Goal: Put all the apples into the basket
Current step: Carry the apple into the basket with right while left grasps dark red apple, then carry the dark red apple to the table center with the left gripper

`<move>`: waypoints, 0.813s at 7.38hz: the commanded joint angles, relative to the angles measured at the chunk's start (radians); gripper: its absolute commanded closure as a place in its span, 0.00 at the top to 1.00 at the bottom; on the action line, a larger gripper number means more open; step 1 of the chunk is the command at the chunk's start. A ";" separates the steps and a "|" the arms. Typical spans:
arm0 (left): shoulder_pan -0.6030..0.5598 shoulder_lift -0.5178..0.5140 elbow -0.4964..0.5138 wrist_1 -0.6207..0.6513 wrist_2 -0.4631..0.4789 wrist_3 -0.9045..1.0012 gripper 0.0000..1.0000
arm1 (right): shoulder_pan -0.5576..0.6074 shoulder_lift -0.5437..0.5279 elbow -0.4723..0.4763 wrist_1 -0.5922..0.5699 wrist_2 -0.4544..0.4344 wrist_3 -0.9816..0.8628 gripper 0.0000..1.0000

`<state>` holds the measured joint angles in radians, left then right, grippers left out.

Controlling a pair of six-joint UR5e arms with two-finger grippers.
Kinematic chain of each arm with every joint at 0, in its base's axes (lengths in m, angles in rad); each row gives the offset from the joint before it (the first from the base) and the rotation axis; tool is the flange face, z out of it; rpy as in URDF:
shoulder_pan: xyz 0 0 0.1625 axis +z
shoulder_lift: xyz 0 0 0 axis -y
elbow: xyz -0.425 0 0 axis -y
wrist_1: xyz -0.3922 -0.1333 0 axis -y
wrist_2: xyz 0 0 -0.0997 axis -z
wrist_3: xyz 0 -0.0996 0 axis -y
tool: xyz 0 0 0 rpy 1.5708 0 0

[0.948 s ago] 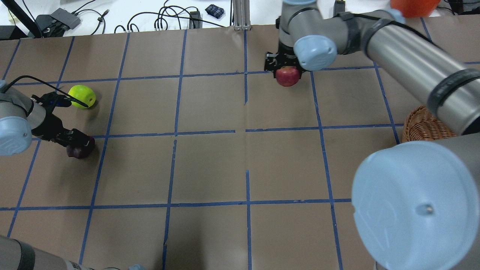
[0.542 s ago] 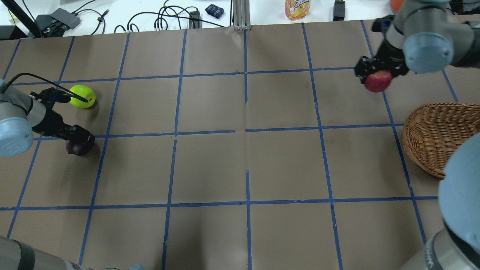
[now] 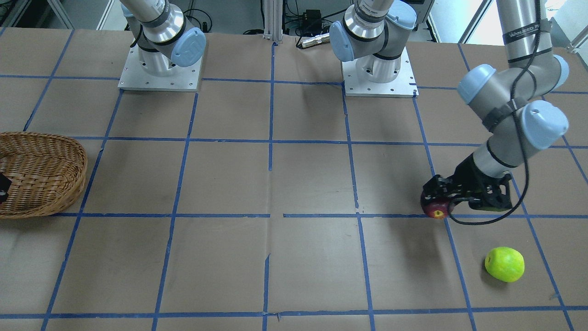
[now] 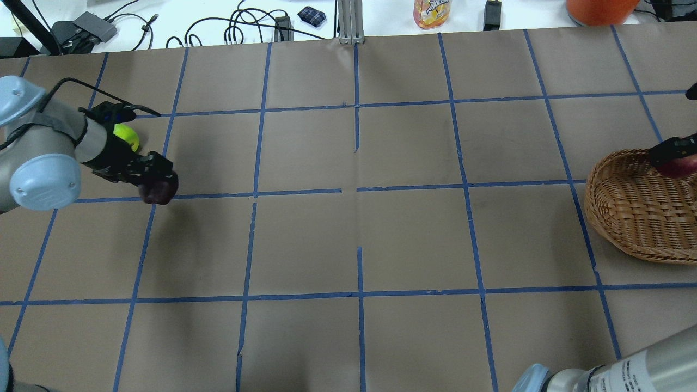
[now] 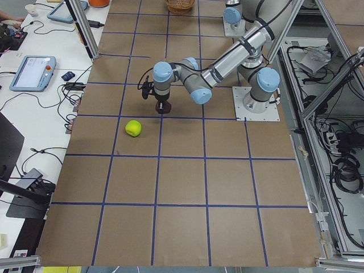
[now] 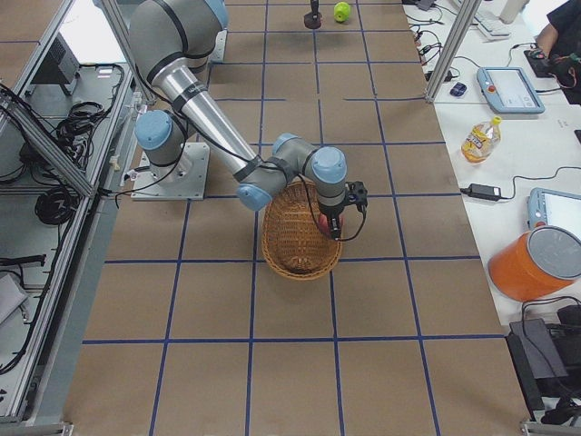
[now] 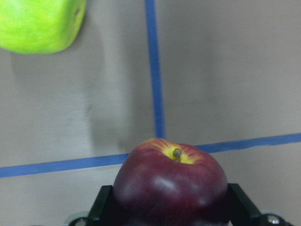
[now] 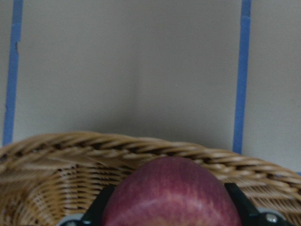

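My left gripper (image 4: 158, 188) is shut on a dark red apple (image 4: 158, 191) with a yellow patch at its stem (image 7: 171, 181), held above the table at the left; it also shows in the front view (image 3: 436, 208). The lime green apple (image 4: 128, 137) lies on the table just behind it, also seen in the front view (image 3: 504, 264) and the left wrist view (image 7: 40, 23). My right gripper (image 4: 675, 158) is shut on the other red apple (image 8: 171, 193) over the wicker basket (image 4: 631, 218) at the far right, near its far rim (image 8: 141, 143).
A drink bottle (image 4: 433, 12), an orange container (image 4: 599, 10) and cables (image 4: 239, 27) lie beyond the table's far edge. Blue tape lines (image 4: 356, 188) grid the brown table. The arm bases (image 3: 158, 69) stand at the robot's side.
My right gripper has carried its red apple rightward and nearer, from the table's far middle to over the basket. My left gripper has lifted its dark red apple and moved right.
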<state>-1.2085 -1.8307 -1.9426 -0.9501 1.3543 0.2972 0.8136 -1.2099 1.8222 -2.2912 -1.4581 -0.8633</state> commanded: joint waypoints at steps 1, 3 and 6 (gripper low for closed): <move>-0.315 -0.039 0.042 0.093 -0.079 -0.521 0.00 | -0.097 -0.004 0.019 0.015 0.007 -0.140 0.84; -0.441 -0.137 0.133 0.189 -0.093 -0.916 0.00 | -0.102 -0.017 0.010 0.116 -0.010 -0.134 1.00; -0.588 -0.283 0.284 0.214 -0.080 -1.042 0.41 | 0.008 -0.179 0.005 0.206 -0.013 -0.134 1.00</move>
<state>-1.7480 -2.0610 -1.7008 -0.7433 1.2689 -0.6848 0.7518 -1.3234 1.8297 -2.1222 -1.4688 -0.9969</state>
